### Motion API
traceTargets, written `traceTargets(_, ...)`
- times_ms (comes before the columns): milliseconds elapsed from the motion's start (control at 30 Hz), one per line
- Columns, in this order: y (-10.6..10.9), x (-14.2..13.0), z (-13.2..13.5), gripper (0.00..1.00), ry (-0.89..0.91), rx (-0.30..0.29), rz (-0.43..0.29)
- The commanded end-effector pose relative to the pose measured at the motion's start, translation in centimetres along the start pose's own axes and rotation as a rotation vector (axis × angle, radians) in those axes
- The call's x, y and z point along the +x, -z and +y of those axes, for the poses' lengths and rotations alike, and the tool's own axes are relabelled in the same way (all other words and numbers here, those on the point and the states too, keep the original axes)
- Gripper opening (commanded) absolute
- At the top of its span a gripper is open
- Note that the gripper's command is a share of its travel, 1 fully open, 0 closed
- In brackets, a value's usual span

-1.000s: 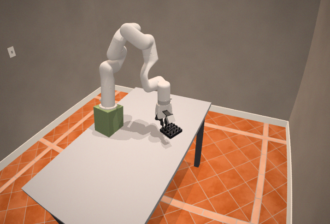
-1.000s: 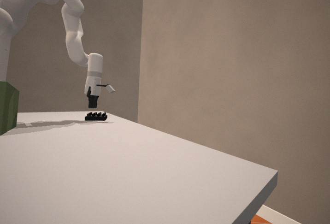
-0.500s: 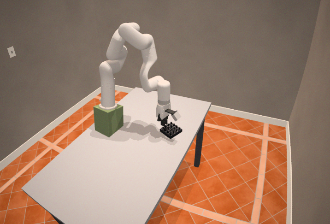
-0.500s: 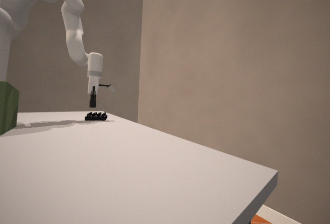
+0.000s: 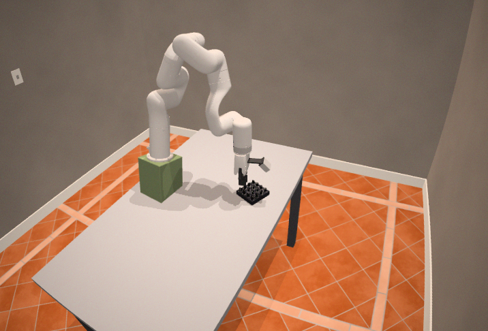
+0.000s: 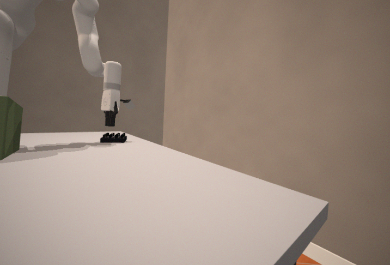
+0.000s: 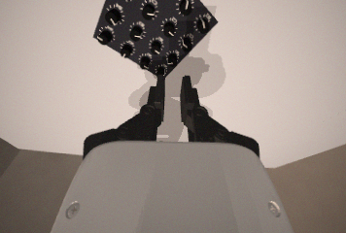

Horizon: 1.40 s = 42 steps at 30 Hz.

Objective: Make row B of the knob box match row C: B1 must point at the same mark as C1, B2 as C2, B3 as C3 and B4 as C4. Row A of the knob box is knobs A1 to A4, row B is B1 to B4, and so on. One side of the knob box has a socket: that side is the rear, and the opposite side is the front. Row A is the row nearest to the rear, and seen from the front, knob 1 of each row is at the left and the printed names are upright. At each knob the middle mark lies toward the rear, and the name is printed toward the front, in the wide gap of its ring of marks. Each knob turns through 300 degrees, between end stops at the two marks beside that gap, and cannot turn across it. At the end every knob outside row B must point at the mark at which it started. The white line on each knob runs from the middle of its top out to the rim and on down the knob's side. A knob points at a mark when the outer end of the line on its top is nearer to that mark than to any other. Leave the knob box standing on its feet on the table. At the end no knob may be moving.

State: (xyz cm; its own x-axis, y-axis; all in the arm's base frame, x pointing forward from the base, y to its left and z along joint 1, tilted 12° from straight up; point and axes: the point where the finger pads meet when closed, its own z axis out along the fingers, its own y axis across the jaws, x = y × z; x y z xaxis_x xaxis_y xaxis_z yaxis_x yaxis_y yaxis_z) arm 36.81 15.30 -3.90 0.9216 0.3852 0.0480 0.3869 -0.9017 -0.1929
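The black knob box stands on the table, with rows of black knobs on top. In the wrist view it is at the top, turned like a diamond, with its far part cut off by the frame edge. White lines show on many knobs, pointing different ways; the printed names are too small to read surely. My gripper is above the box, its fingers apart by a narrow gap with nothing between them. In the wrist view, the left fingertip overlaps the box's nearest corner, by a small knob.
The grey table carries the box near its far end, close to a long edge. The green base block of the arm stands to the left of the box in the top and exterior views. Arm shadows fall across the table.
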Motion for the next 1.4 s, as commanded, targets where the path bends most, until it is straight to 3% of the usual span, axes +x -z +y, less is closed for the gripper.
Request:
traceTargets(0,0.26,0.20,0.03,0.19,0.155,0.013,0.017)
traceTargets(533,0.75,0.42,0.00,0.19,0.573,0.003,0.028)
traceTargets(1367,0.77,0.43,0.00,0.19,0.590,0.003,0.029)
